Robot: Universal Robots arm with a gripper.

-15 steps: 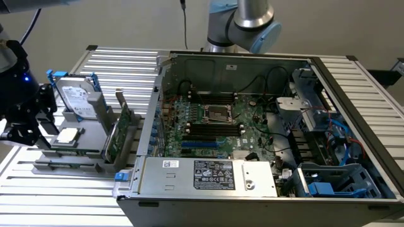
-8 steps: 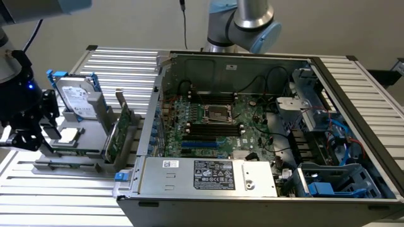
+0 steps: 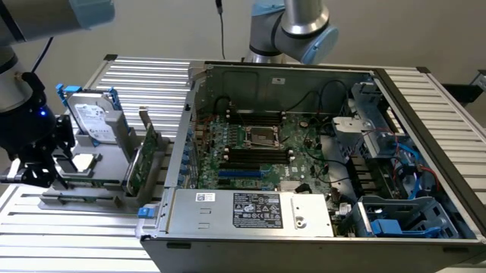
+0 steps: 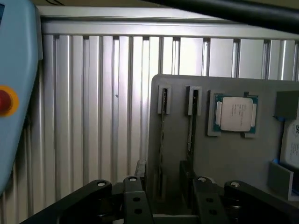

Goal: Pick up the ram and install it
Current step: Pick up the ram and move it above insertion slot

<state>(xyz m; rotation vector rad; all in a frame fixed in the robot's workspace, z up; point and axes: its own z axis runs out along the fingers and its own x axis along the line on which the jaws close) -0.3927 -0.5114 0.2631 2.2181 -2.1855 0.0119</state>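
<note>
Item nearest your wrist camera: the gripper [image 4: 166, 207], with its two black fingers [image 4: 136, 203] partly open and nothing between them. It hangs over the near edge of the grey holder [image 4: 224, 163]. One ram stick [image 4: 161, 140] stands on edge in a slot of that holder, seen edge-on. A second stick [image 4: 191, 135] stands in the slot just beside it. You cannot tell whether a finger touches either one. Also on the holder are a square silver processor [image 4: 233, 113] in its recess and the corner of a hard drive [image 4: 292, 144]. A pale blue pendant [image 4: 16, 93] with a red button [image 4: 3, 100] lies on the ribbed metal table [image 4: 93, 116]. In the exterior view, at its left, you find the gripper [image 3: 34, 175] low at the holder's [image 3: 91, 199] end. The hard drive [image 3: 95, 116] stands upright in a blue-handled bracket. A green expansion card [image 3: 143, 156] stands on edge just beside the computer case [image 3: 414, 114]. The case lies open on its side, showing a green motherboard [image 3: 304, 165]. Black memory slots [image 3: 258, 153] flank its central socket [image 3: 262, 136]. A grey power supply [image 3: 251, 211] sits at the front. A blue drive cage [image 3: 395, 224] is at the exterior view's right.
</note>
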